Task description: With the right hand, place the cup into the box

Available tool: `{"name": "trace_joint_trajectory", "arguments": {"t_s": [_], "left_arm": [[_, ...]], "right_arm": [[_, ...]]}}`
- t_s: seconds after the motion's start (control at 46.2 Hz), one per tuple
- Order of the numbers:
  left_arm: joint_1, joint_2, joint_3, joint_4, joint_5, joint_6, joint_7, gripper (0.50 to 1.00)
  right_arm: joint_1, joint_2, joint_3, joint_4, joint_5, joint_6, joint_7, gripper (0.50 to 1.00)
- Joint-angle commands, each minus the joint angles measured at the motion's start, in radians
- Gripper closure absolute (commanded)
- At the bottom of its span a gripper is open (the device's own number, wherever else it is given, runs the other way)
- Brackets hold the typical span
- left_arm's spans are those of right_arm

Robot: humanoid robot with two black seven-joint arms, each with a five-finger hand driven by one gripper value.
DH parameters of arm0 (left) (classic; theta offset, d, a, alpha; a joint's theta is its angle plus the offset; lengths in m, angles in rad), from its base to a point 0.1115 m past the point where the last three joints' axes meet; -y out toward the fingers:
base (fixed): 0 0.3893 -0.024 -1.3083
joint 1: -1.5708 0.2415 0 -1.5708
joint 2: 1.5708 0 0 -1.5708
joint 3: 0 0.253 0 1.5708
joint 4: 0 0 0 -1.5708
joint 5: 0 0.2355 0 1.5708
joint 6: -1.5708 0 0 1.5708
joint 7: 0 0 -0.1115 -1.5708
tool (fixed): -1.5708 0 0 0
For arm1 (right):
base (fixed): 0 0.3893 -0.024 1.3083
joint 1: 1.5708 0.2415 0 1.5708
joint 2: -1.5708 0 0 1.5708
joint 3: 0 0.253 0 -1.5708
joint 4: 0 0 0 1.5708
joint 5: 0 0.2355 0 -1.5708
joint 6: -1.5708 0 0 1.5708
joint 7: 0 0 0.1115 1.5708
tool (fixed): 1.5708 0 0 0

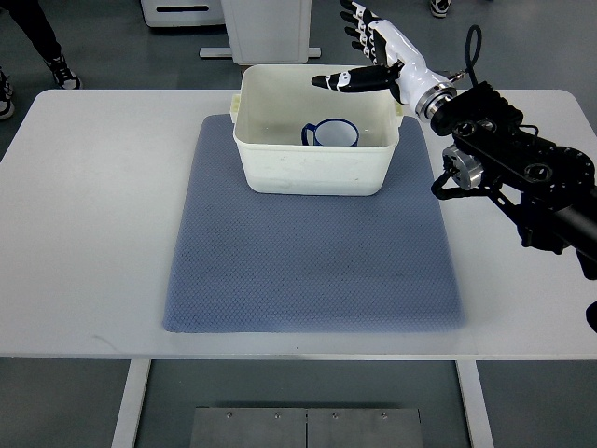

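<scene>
A blue mat (pixel 308 252) bears the white box (pixel 312 168); the cup (pixel 333 134) lies inside, right hand (pixel 378 51) wide above its far-right corner, holding nothing.

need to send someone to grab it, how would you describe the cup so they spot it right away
Start at the white table, where a blue-grey mat lies in the middle. At the mat's far edge stands a cream plastic box, just under the robot's open right hand. The cup sits inside it: white with a dark blue rim and handle, the only thing in the box.
</scene>
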Motion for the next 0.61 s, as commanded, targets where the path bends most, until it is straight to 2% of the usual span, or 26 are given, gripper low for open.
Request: {"name": "trace_joint_trajectory", "arguments": {"t_s": [0.0,0.108,0.281,0.585], "left_arm": [[0.000,0.000,0.000,0.000,0.000,0.000,0.000,0.500],[0.000,0.000,0.000,0.000,0.000,0.000,0.000,0.500],[0.000,0.000,0.000,0.000,0.000,0.000,0.000,0.500],[0.000,0.000,0.001,0.000,0.000,0.000,0.000,0.500]], "right_arm": [[-0.010,-0.050,0.001,0.036,0.017,0.000,0.000,0.505],[-0.038,-0.104,0.025,0.074,0.035,0.001,0.002,0.505],[-0.167,-0.199,0.146,0.150,0.040,0.037,0.002,0.502],[-0.349,-0.244,0.282,0.245,0.040,0.075,0.003,0.502]]}}
